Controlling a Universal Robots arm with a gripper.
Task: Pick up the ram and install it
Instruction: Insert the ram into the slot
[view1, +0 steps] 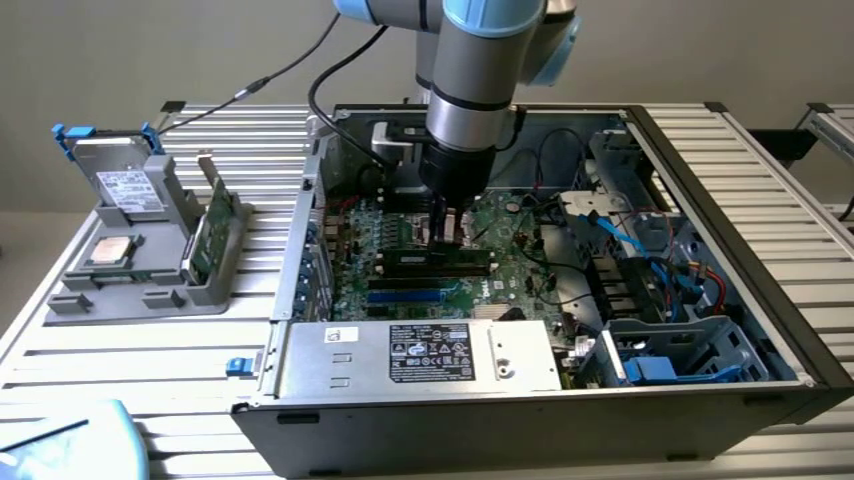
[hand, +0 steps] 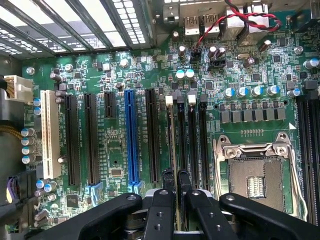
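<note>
The claw (hand: 176, 181) is clenching the ram (hand: 173, 135) edge-on over the motherboard (hand: 115, 165), in the exterior view at twelve o'clock of the power supply (view1: 420, 352). Seating it well is likely calling for holding the stick upright, lining it along the memory slots (hand: 192, 140) and pressing straight down evenly

Exterior view looks down on the whole computer case (view1: 534, 432); wrist view, behind the gripper (hand: 176, 178), closely faces the shared motherboard (hand: 117, 150).

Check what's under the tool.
Long thin green ram stick, upright between fingers of the black tool, over black memory slots on the green motherboard. Its lower edge is hidden, so seating can't be told.
</note>
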